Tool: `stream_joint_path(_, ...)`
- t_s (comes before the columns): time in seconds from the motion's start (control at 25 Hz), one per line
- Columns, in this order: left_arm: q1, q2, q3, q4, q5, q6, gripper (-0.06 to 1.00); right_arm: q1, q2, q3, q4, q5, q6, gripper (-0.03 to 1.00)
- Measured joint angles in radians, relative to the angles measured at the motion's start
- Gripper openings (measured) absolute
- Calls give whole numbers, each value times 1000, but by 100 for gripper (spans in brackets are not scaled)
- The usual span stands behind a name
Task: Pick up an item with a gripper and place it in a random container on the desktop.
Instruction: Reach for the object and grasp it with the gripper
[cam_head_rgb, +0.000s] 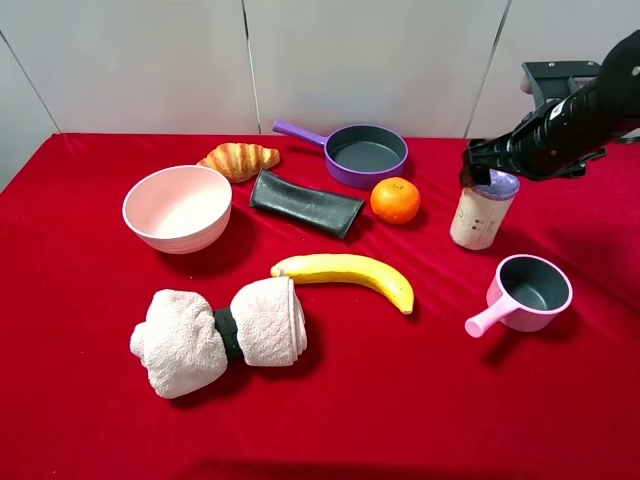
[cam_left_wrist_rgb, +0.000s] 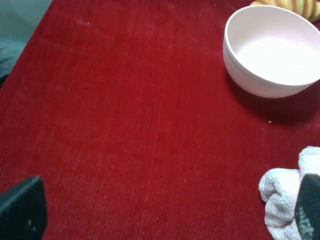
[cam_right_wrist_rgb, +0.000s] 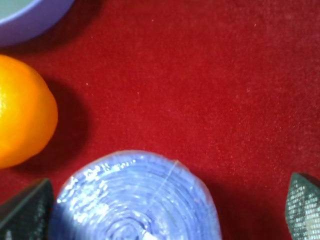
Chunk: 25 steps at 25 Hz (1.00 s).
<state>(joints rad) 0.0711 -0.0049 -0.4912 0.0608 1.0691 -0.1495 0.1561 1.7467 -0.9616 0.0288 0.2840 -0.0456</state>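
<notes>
The beige canister (cam_head_rgb: 482, 215) with a lilac lid (cam_right_wrist_rgb: 135, 195) stands upright on the red desktop (cam_head_rgb: 400, 400), right of centre. My right gripper (cam_head_rgb: 485, 170) hangs just above the lid. In the right wrist view this gripper (cam_right_wrist_rgb: 165, 215) is open, with one finger on each side of the lid; one sits close to it and the other stands well off. The pink saucepan (cam_head_rgb: 530, 290) sits in front of the canister, a little to its right, and is empty. My left gripper (cam_left_wrist_rgb: 165, 212) is open over bare cloth and is out of the exterior view.
An orange (cam_head_rgb: 395, 200) lies just left of the canister, with a purple frying pan (cam_head_rgb: 365, 152) behind it. A banana (cam_head_rgb: 345, 272), dark pouch (cam_head_rgb: 305, 203), croissant (cam_head_rgb: 238, 158), pale pink bowl (cam_head_rgb: 178, 207) and rolled towel (cam_head_rgb: 220, 335) fill the centre and left.
</notes>
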Motion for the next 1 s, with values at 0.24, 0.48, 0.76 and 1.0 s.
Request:
stream_joint_path(0.24, 0, 0, 0, 0, 0, 0, 100, 0, 43, 0, 1, -1, 0, 69)
stream_joint_path(0.48, 0, 0, 0, 0, 0, 0, 100, 0, 67, 0, 1, -2, 0, 69)
stream_joint_path(0.76, 0, 0, 0, 0, 0, 0, 100, 0, 76, 0, 1, -9, 0, 69)
stream_joint_path(1.0, 0, 0, 0, 0, 0, 0, 100, 0, 76, 0, 1, -9, 4, 69)
